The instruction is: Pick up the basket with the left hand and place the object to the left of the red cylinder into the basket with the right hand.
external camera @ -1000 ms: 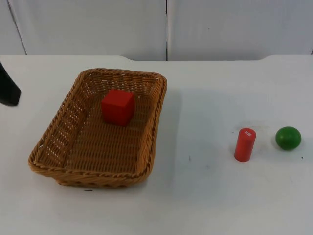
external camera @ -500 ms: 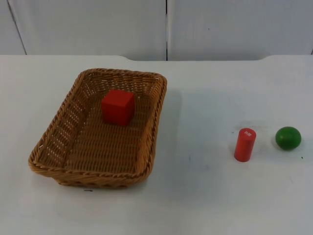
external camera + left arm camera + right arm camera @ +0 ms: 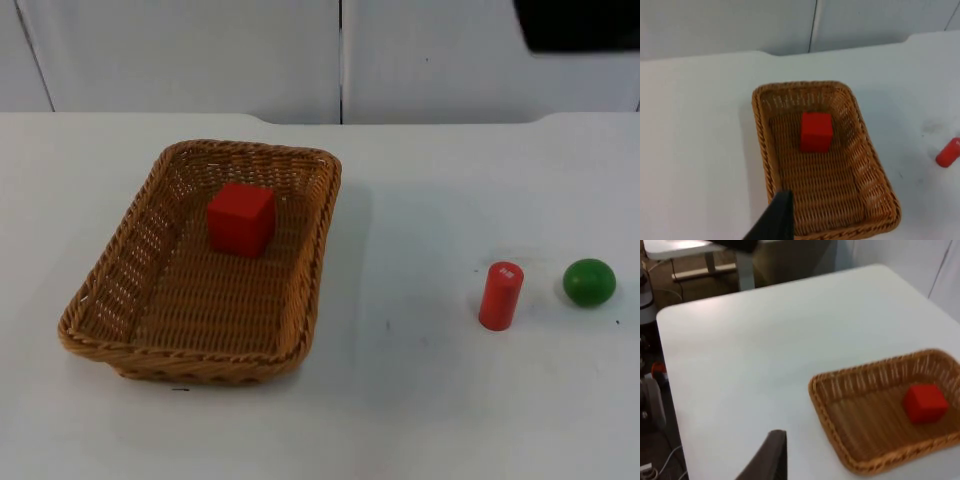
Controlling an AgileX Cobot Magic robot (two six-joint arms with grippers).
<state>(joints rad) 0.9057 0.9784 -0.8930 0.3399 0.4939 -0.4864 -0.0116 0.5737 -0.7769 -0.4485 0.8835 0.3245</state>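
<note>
The basket (image 3: pixel 205 265) is set on the table (image 3: pixel 420 400), with the cube (image 3: pixel 241 218) lying in its far half. Well to its right the cylinder (image 3: pixel 500 295) is stood upright (the ball (image 3: pixel 588 281) just beside it, further right). Neither gripper's opening can be told. The right arm (image 3: pixel 575 25) is seen at the far edge.

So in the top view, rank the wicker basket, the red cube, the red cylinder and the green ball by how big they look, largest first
1. Brown woven wicker basket, by far the largest.
2. Red cube, lying inside the basket.
3. Red cylinder and round green ball: these look close in size, the cylinder taller, the ball wider, so I won't rank one over the other.
</note>
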